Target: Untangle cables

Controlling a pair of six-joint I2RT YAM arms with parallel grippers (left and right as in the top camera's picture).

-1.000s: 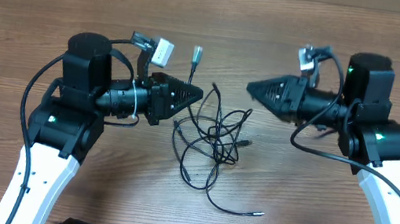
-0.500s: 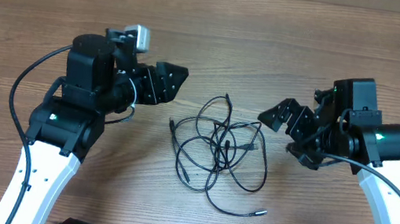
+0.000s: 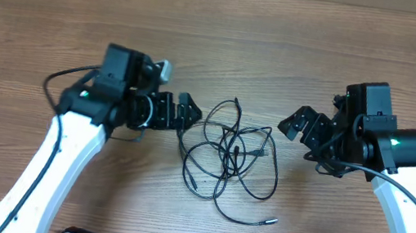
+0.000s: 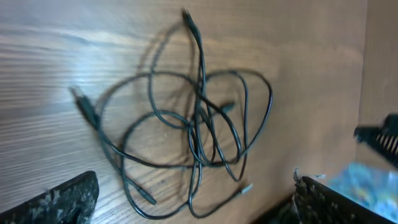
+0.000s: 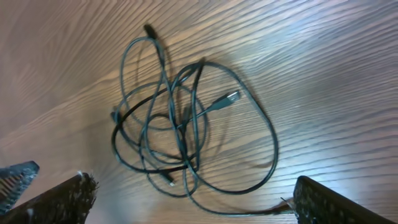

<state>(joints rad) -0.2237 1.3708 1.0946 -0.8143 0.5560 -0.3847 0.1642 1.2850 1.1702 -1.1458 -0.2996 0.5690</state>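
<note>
The left pincer (image 3: pixel 189 110) is standing spread wide, hovering just beside the left edge of the cables (image 3: pixel 229 154) and gripping nothing. The right pincer (image 3: pixel 301 137) is gaping just as wide near the tangle's right side, apart from it and holding nothing. The cables are lying in a loose knot of overlapping loops on the wooden worktop (image 3: pixel 221 28), between the two pincers. One silver-tipped end (image 3: pixel 270 220) is trailing out toward the near edge.

Table (image 3: pixel 222 19): wood grain, smooth, slight sheen. Cables (image 3: pixel 229 149): black, matt rubbery sheath.
</note>
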